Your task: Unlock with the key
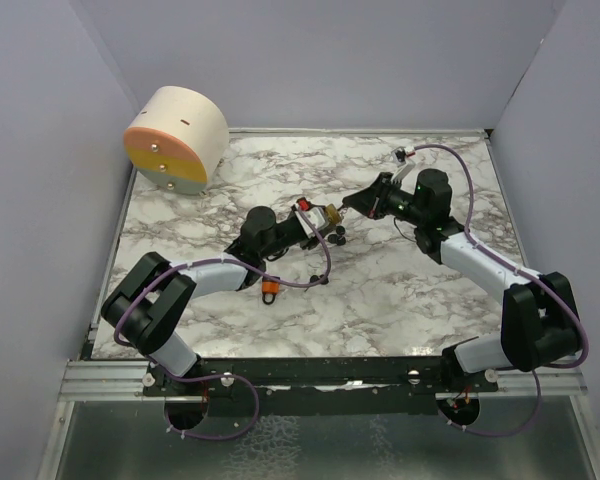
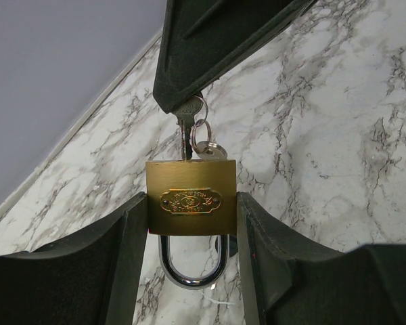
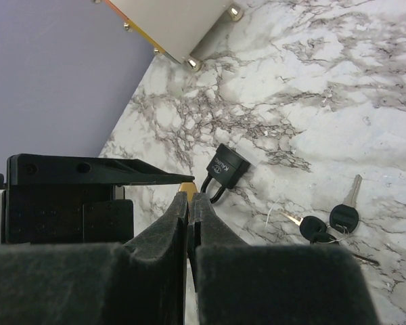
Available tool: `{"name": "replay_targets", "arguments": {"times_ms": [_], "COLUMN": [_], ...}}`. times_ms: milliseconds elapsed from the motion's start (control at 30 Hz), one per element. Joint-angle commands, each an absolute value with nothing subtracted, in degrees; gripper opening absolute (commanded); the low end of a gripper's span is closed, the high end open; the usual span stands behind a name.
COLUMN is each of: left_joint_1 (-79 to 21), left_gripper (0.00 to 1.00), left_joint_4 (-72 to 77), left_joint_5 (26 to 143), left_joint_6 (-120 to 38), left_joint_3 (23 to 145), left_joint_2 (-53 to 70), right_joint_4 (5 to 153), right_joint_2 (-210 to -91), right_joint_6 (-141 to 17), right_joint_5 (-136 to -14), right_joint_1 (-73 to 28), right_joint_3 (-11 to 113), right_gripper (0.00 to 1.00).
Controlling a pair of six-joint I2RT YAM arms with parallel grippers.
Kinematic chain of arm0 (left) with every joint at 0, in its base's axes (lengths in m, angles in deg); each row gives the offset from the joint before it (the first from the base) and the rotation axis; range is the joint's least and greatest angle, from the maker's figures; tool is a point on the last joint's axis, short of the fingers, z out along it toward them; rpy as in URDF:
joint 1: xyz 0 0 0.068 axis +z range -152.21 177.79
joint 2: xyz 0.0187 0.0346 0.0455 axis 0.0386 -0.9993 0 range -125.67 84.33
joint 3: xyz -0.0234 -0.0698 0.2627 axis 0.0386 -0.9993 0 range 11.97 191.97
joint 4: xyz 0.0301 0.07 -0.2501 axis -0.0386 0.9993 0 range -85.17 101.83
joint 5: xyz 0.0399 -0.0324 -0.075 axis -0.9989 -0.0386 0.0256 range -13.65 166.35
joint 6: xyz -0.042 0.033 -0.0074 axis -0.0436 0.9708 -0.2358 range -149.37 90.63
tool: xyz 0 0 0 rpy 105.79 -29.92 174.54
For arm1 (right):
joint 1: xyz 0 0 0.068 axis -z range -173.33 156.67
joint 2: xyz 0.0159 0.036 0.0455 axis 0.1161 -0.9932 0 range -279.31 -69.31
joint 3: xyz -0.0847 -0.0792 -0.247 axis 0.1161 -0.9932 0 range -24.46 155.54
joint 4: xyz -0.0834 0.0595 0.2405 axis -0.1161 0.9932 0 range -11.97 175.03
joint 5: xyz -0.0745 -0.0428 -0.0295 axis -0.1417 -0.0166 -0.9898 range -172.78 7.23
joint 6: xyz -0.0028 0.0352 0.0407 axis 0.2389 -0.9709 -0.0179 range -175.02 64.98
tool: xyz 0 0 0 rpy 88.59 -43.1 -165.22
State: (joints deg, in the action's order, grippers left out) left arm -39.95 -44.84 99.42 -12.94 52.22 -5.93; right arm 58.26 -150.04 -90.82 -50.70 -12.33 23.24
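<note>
We list: white marbled surface [image 1: 380, 300], lilac walls [image 1: 330, 60]; left tool [image 2: 191, 203] grips brass padlock [image 2: 191, 177], right tool [image 3: 191, 203] pinches its key [image 2: 184, 128].

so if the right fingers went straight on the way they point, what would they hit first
Probably the brass padlock clamped in the left fingers; the key that the right fingers pinch already reaches its body, straight ahead.

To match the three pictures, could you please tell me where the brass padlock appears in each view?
Top external: brass padlock mid-table, between the arms.
Left wrist: centre frame, held by left gripper, key at its top edge.
Right wrist: just a brass sliver above shut right gripper.
Shared landmark: marble table.
</note>
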Motion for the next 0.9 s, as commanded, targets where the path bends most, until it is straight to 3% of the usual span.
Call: {"name": "replay_targets", "arguments": {"times_ms": [0, 867], "left_joint_1": [-40.7, -42.1], "left_gripper": [0.00, 0.00], "left_joint_4": [-50.0, -51.4], "left_joint_5": [101.1, 100.1], "left_joint_6": [-11.8, -9.7], "left_joint_3": [54.2, 61.8], "left_joint_2": [-3.4, -5.7], "right_joint_4": [56.3, 56.7], "right_joint_2": [-150.8, -155.4], "right_joint_6": [-91.1, -92.1], "right_joint_5": [-49.2, -41.7], "right_joint_1": [-12.0, -12.0], "right_joint_3": [22.9, 24.5], "right_gripper": [0.01, 0.01]}}
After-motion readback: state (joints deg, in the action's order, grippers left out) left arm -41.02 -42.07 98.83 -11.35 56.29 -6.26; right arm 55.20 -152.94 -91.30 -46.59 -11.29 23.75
